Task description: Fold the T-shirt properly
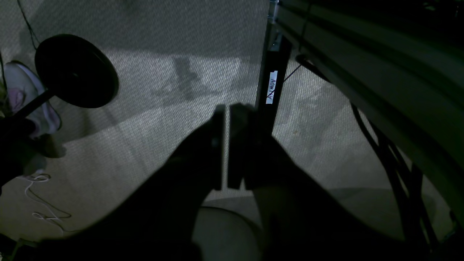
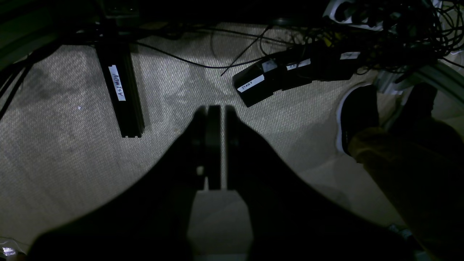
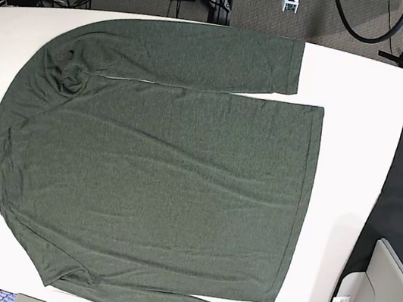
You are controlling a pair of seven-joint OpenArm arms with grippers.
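White surface [image 3: 356, 145] carries the shirt [image 3: 160, 167], spread flat, both sleeves folded alongside the body. Soft, thin, light knit; likely slides and droops, so pinch hem corners or shoulders. Left claw [image 1: 227, 145] and right claw [image 2: 216, 145] both closed, empty, off over the floor.

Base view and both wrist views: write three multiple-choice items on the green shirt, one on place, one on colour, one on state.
1. Where does the dark olive-green long-sleeved knit shirt lie?
A. on the white table
B. on the carpet
C. in a bin

2. What colour is it?
A. red
B. olive green
C. white

3. What state is it in?
A. crumpled in a ball
B. folded in half
C. spread flat, sleeves along the body

Answers: 1 A, the base view shows it on the white tabletop. 2 B, the fabric is a heathered olive green. 3 C, body and both sleeves lie flat, no fold made yet, and neither arm is on it.
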